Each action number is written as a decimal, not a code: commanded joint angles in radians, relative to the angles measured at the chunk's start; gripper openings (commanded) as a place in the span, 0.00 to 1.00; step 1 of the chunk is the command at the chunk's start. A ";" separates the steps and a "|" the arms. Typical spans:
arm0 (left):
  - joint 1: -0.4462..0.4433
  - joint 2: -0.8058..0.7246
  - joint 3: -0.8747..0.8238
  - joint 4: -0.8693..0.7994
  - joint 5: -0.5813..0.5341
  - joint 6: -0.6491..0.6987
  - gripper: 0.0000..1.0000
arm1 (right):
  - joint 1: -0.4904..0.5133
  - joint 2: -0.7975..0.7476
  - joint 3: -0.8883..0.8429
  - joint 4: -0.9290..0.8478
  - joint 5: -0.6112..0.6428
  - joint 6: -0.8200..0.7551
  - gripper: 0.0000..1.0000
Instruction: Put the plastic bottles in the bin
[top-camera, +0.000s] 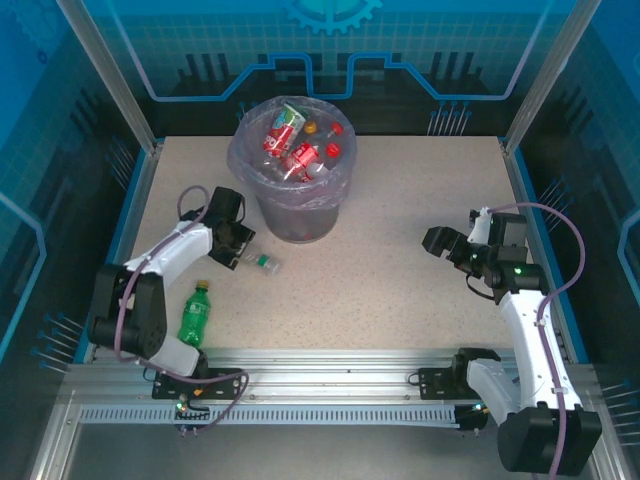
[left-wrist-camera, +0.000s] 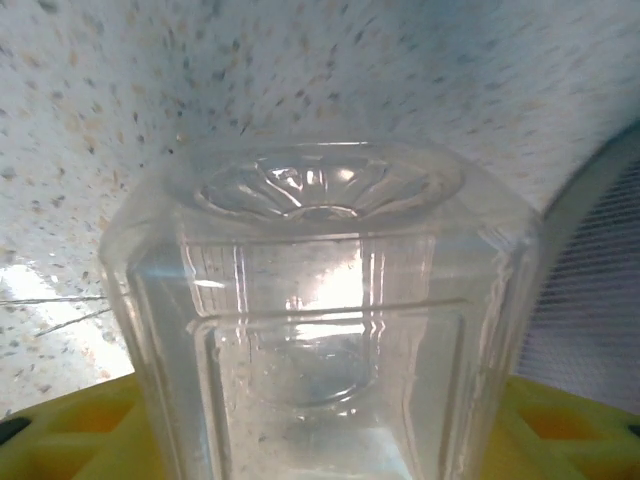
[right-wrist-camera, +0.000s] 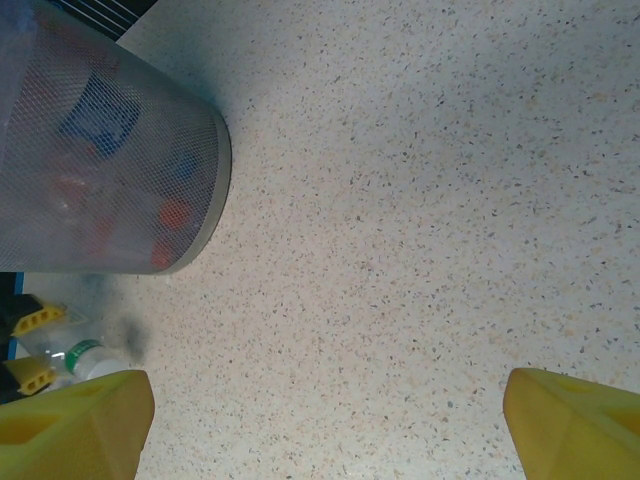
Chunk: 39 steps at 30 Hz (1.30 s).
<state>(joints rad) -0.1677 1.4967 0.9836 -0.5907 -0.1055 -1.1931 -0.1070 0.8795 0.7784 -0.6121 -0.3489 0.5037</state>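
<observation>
A clear plastic bottle with a green band lies on the table just left of the bin. My left gripper is shut on it. In the left wrist view the bottle's base sits between the yellow fingers, which press on its sides. A green bottle lies nearer the left arm's base. The grey bin, lined with a lilac bag, holds several red-labelled bottles. My right gripper hovers open at the right, its jaws over bare table.
The right wrist view shows the mesh bin wall at upper left and the clear bottle's green-banded end beside it. Raised blue edges run along the table's left and right sides. A metal rail crosses the near edge.
</observation>
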 joint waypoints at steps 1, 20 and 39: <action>-0.003 -0.100 0.098 -0.105 -0.110 0.086 0.60 | -0.016 0.005 0.014 -0.007 -0.005 -0.010 0.91; -0.058 0.023 1.081 -0.252 -0.135 1.031 0.35 | -0.015 0.006 0.027 0.003 -0.027 0.022 0.91; -0.071 0.554 1.632 -0.601 0.151 1.324 0.16 | -0.012 0.003 0.040 0.000 -0.041 0.019 0.91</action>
<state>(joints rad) -0.2333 2.0453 2.6312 -1.1446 0.0051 0.0975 -0.1078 0.8921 0.7971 -0.6090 -0.3756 0.5228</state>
